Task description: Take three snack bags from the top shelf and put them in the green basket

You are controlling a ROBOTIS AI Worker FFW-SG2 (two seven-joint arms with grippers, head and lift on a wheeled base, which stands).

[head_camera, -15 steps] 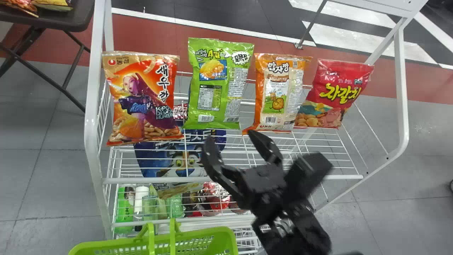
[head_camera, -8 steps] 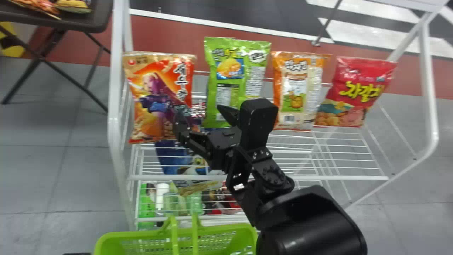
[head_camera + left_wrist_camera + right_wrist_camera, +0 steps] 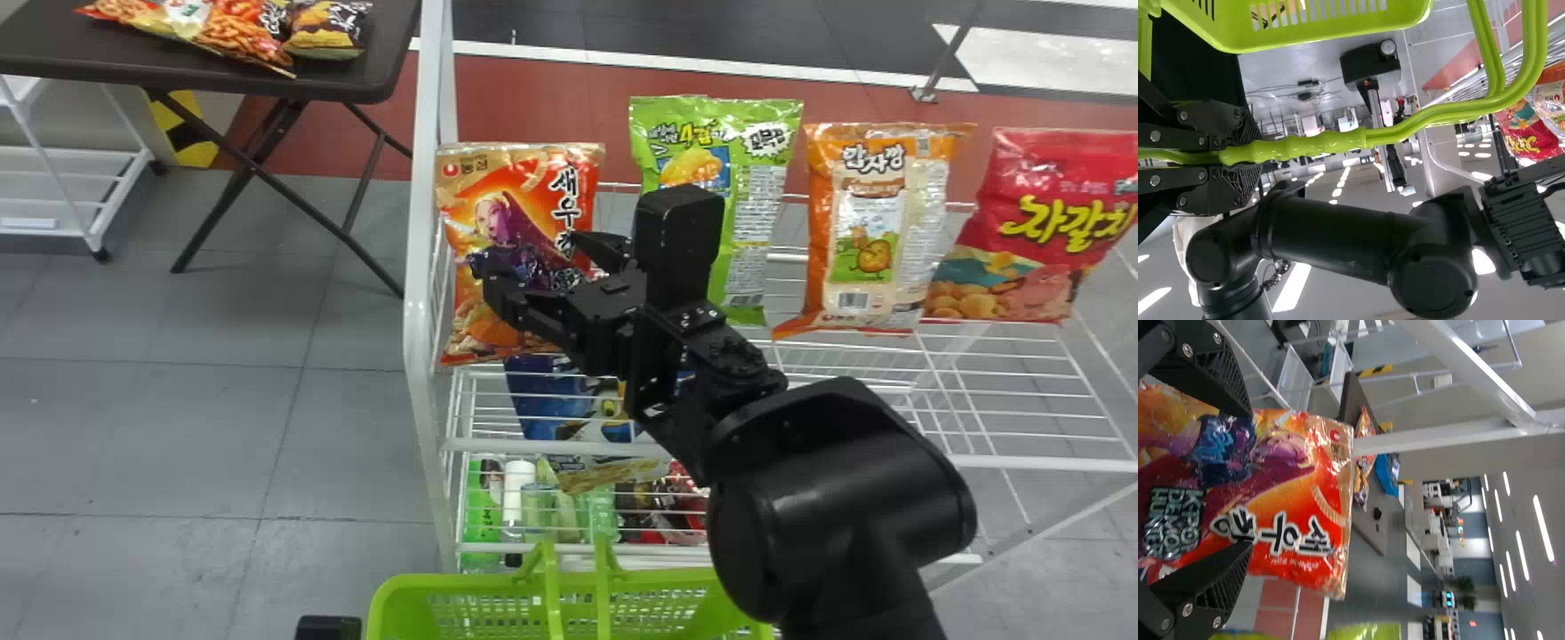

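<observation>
Head view has your right gripper (image 3: 531,259) spread before the rack's (image 3: 420,267) leftmost snack bag (image 3: 516,212). Your left gripper (image 3: 1251,157) clenches the green basket's (image 3: 400,587) handle (image 3: 1331,142).

black arm (image 3: 749,378), rounded cylindrical casings (image 3: 845,502), silver screws (image 3: 1187,350), cross-hatched finger pads (image 3: 1221,375)

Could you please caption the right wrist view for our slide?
The black two-fingered right gripper, open, facing a glossy orange-and-red snack bag.
</observation>
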